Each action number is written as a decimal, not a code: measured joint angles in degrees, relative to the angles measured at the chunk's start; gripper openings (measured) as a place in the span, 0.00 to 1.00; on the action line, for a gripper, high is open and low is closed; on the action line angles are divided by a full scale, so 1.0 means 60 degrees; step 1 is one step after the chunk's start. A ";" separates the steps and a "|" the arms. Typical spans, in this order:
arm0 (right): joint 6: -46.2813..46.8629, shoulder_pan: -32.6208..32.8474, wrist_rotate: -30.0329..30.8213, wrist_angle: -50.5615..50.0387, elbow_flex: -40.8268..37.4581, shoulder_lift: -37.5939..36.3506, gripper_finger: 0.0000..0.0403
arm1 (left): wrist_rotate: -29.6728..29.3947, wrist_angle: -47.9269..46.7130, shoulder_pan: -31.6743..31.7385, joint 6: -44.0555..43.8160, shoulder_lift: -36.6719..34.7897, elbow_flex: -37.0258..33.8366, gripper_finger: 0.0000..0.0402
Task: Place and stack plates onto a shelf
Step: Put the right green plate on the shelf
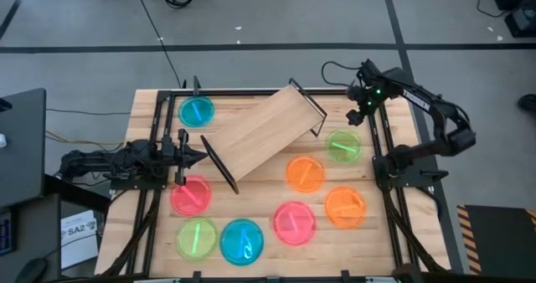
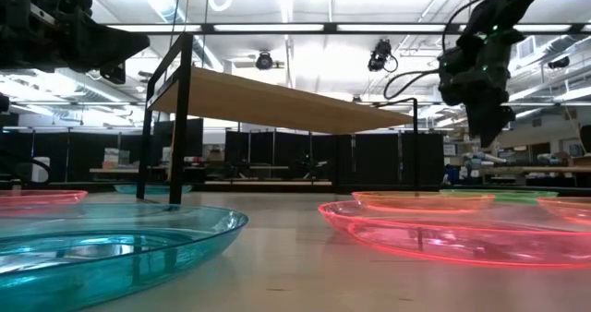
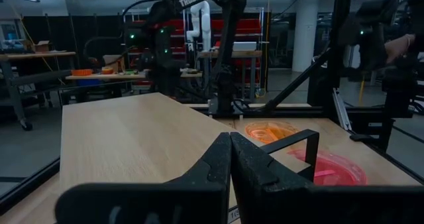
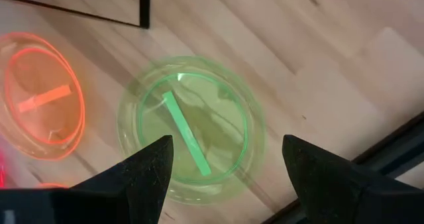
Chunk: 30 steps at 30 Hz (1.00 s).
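The shelf (image 1: 264, 132), a light wooden board on black wire legs, stands slantwise in the middle of the table. Several plates lie flat on the tabletop around it: blue (image 1: 197, 111), green (image 1: 342, 146), orange (image 1: 305, 173), pink (image 1: 294, 223). My right gripper (image 4: 225, 164) is open and points steeply down above the green plate (image 4: 192, 128) at the far right, clear of it. My left gripper (image 3: 230, 148) is shut and level at the table's left side, its tips just short of the shelf's near-left end (image 3: 132, 138), with nothing held.
More plates lie along the near edge: pink (image 1: 191, 195), green (image 1: 195, 238), blue (image 1: 242, 240), orange (image 1: 344, 206). The shelf's black wire leg (image 4: 142, 8) stands close beside the green plate. Black frame rails (image 1: 381, 149) run along both sides of the table.
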 joint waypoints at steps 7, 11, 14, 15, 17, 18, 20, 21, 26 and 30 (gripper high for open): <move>0.0086 0.0190 0.1033 0.0980 0.0000 0.1087 0.72 | 0.0000 -0.0002 0.0000 -0.0004 0.0001 0.0002 0.03; 0.0028 0.0189 0.1063 0.1281 0.0000 0.1832 0.72 | 0.0000 -0.0003 0.0000 -0.0004 0.0001 0.0002 0.03; -0.0032 0.0189 0.1070 0.1297 0.0000 0.2353 0.72 | 0.0000 -0.0001 0.0000 -0.0004 0.0000 0.0002 0.03; -0.0134 0.0194 0.1162 0.1299 0.0001 0.2466 0.72 | 0.0000 -0.0003 0.0000 -0.0004 0.0000 0.0002 0.03; -0.0302 0.0225 0.1249 0.1293 0.0025 0.2576 0.72 | 0.0001 0.0001 0.0000 -0.0005 -0.0001 0.0000 0.03; -0.0393 0.0252 0.1259 0.1279 0.0025 0.2601 0.71 | 0.0001 -0.0002 0.0000 -0.0006 0.0001 0.0002 0.03; -0.0548 0.0273 0.1236 0.1215 0.0025 0.2597 0.71 | 0.0000 0.0001 0.0000 -0.0005 0.0001 -0.0002 0.03; -0.0569 0.0273 0.1220 0.1237 0.0025 0.2597 0.71 | 0.0003 -0.0003 0.0000 -0.0004 0.0001 0.0000 0.03; -0.0571 0.0396 0.1312 0.1281 0.0025 0.2792 0.69 | 0.0000 0.0000 0.0000 -0.0007 0.0000 0.0002 0.03; -0.0578 0.0710 0.1492 0.1370 0.0025 0.3100 0.68 | 0.0000 0.0001 0.0000 -0.0007 -0.0001 0.0000 0.03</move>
